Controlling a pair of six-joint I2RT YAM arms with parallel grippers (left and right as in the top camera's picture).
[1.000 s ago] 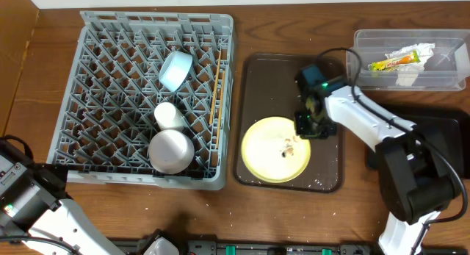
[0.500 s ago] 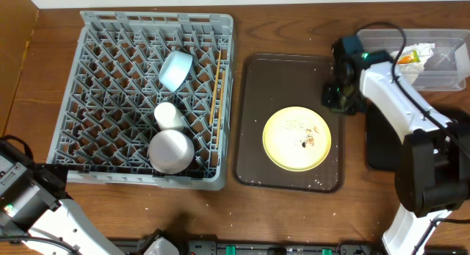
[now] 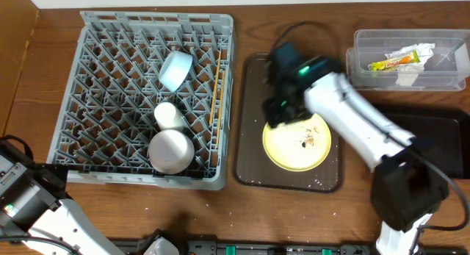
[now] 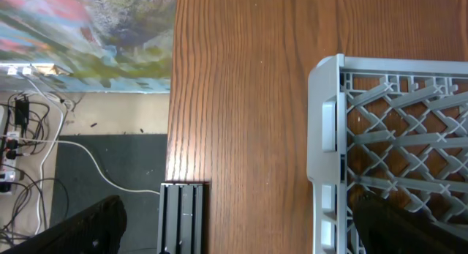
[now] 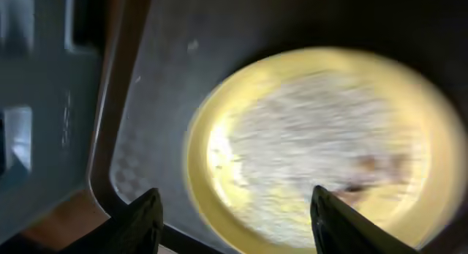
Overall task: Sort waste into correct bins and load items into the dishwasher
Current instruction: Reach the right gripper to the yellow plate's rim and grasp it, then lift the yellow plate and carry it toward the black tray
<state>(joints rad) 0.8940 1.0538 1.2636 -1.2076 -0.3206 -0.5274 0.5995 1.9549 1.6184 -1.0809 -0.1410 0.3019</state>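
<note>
The yellow plate (image 3: 297, 146) lies on the dark-brown tray (image 3: 253, 163) with dark and pale crumbs (image 3: 306, 141) on it. My right gripper (image 3: 281, 112) hovers open over the plate's upper left edge. In the right wrist view, which is blurred, its fingers (image 5: 238, 225) straddle the plate (image 5: 314, 144). The grey dish rack (image 3: 110, 42) holds the light-blue saucer (image 3: 176, 70), cream cup (image 3: 169, 115), pale bowl (image 3: 170, 151) and chopsticks (image 3: 215, 93). The clear tub (image 3: 367, 60) holds the napkin (image 3: 407, 75) and wrapper (image 3: 393, 62). My left gripper (image 4: 241, 239) is open and empty beside the rack's corner (image 4: 325, 129).
The black bin (image 3: 444, 137) lies at the right, partly behind my right arm. A few crumbs lie on the tray's near edge (image 3: 317, 183). The left arm's base (image 3: 22, 196) sits at the table's front left, by the table edge (image 4: 172, 137).
The plate slid right on the tray early on. My right gripper swung up toward the clear tub, then came back left over the plate's upper left edge. The left arm has not moved.
</note>
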